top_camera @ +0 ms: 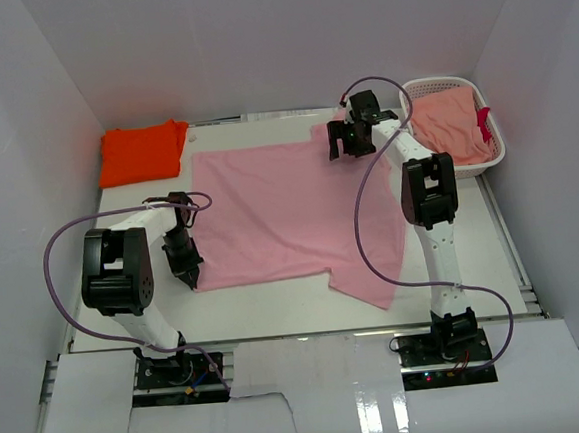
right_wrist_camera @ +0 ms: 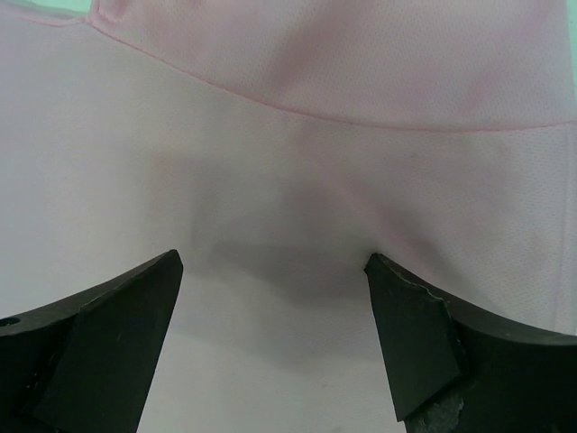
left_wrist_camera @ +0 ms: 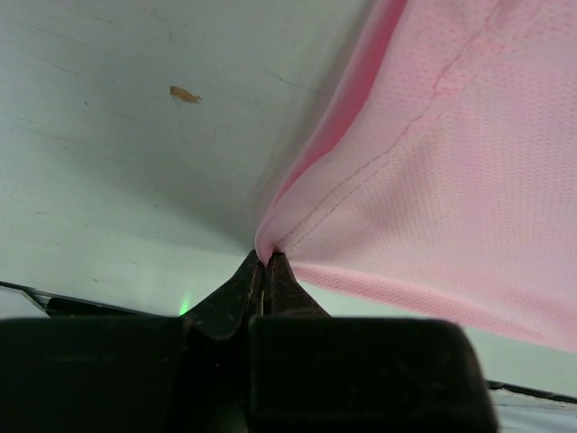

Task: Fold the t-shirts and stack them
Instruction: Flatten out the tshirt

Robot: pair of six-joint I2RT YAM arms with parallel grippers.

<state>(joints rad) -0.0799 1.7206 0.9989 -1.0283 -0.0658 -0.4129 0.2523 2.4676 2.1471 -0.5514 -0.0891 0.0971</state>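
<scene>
Near left: left fingers (left_wrist_camera: 262, 275) are together, clamped on the near-left hem corner of the light pink cloth t-shirt (top_camera: 279, 207). The left wrist view shows the cloth drawn to a peak right at the pinch, with hem stitching running away from it. The white counter (top_camera: 276, 303) is underneath. There is a small brown fleck (left_wrist_camera: 185, 94) on the counter past the corner.

Middle: the pink t-shirt lies spread flat across the centre of the counter, hem to the left. One sleeve sticks out toward the near right, the other is at the far right.

Further back: right fingers (top_camera: 350, 141) stand wide apart with nothing in them, pointing down over the far-right part of the same t-shirt, near that far sleeve. The right wrist view shows only pink cloth between and beyond the tips, with a seam crossing ahead. Can't tell if the tips touch the cloth.

Far left corner: bright orange cloth t-shirt (top_camera: 144, 153), folded to a rough rectangle on the counter. It sits just beside the pink one's far-left corner. Can't tell if the edges touch.

Far right corner: white plastic lattice basket (top_camera: 437, 81), upright on the counter, close to the right arm. Inside is a crumpled salmon-pink cloth (top_camera: 448, 129) filling most of it. A small red piece (top_camera: 483, 121) sits at the right rim.
</scene>
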